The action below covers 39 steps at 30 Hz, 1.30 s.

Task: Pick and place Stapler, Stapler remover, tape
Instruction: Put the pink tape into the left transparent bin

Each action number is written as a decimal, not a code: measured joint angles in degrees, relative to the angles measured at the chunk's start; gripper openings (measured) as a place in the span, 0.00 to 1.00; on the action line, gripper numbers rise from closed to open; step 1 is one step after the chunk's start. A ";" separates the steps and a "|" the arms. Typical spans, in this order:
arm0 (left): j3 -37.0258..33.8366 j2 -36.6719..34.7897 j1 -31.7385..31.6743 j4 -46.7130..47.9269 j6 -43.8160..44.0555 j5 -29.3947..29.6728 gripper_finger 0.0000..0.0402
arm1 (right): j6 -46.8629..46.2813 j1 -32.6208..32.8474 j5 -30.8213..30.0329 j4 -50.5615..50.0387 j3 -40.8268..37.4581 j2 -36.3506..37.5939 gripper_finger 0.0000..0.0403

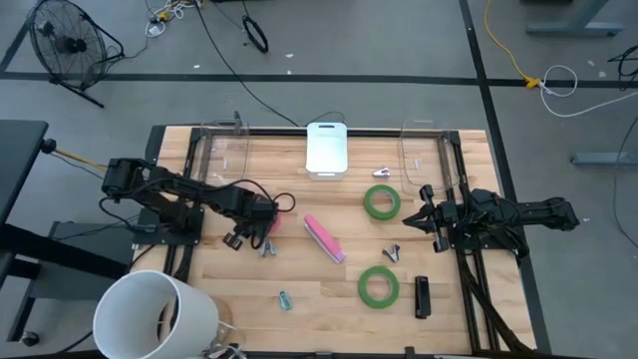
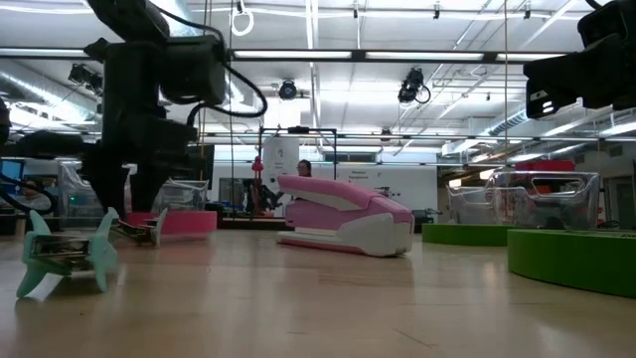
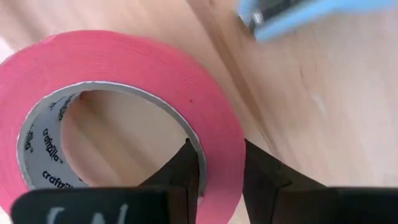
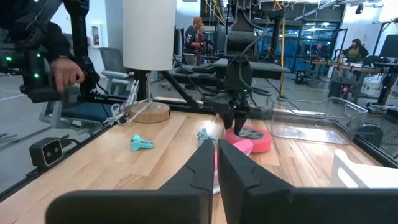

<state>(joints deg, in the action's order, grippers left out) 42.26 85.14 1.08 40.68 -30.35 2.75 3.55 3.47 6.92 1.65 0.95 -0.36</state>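
Pink tape [image 3: 124, 81], a light, stiff ring held left of centre just above the tabletop [image 1: 329, 294], is being pinched through its wall by the left gripper's [image 3: 221, 171] fingers, while the right gripper [image 1: 411, 221] is waiting clenched at right.

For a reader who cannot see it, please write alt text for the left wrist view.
The left gripper has its two dark fingers astride the wall of the pink tape roll, one inside the ring and one outside. The roll is held just above the wooden table, with a light blue object beyond it.
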 joint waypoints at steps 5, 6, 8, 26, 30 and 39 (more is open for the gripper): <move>4.69 0.00 0.00 2.96 2.95 0.00 0.22 | 0.02 0.00 0.00 0.00 -0.02 0.00 0.05; 5.87 0.00 0.00 3.22 3.52 -0.01 0.22 | 0.01 0.00 0.01 0.02 0.00 0.00 0.05; 8.38 0.00 0.00 4.51 4.86 0.00 0.22 | 0.01 0.01 0.00 0.02 -0.02 0.00 0.05; 21.02 -0.02 -7.34 7.46 31.61 12.50 0.22 | 0.00 0.00 0.00 0.02 -0.01 0.00 0.05; 21.24 -0.02 -9.83 10.01 37.92 17.60 0.22 | 0.02 0.01 0.00 0.01 0.00 0.01 0.05; 21.24 -0.02 -15.34 18.49 41.67 26.53 0.22 | 0.01 0.02 0.00 0.00 -0.01 0.01 0.05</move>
<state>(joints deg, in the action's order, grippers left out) 63.51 85.12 -14.26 59.17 11.32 29.28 3.56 3.49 6.92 1.65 0.94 -0.35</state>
